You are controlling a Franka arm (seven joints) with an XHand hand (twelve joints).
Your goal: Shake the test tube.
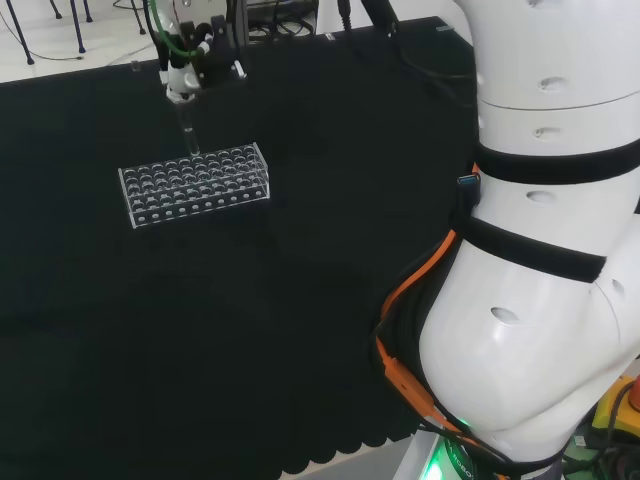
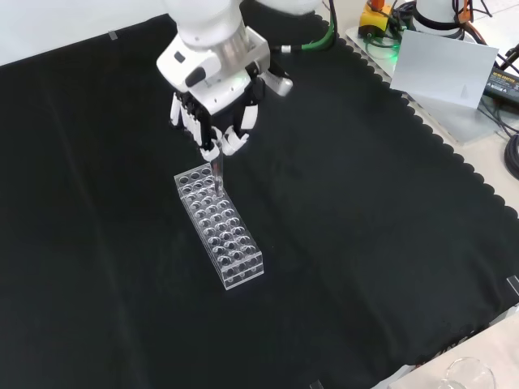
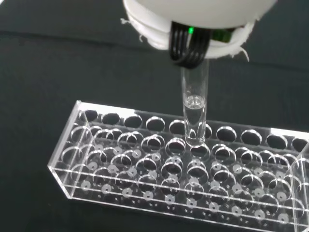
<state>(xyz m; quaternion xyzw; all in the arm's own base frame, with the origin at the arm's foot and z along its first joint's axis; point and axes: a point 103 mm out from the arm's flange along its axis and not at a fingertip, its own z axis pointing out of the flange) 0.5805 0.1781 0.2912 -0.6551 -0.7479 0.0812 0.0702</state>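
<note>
Where the black cloth point(image 2: 365, 243) spreads across your bench, a clear acrylic test tube rack point(image 2: 219, 226) stands with its rows of round holes facing up. Your hand point(image 2: 217, 121) hangs directly over the rack's far end in the front view, its fingers curled round the top of a clear test tube point(image 3: 194, 113). The tube hangs upright, its rounded bottom just above the rack's holes, overlapping them in the wrist view. You can see a little clear liquid in its lower part. In the head view the hand point(image 1: 190, 60) sits above the rack point(image 1: 195, 182), with the tube point(image 1: 188, 135) pointing down at its back row.
</note>
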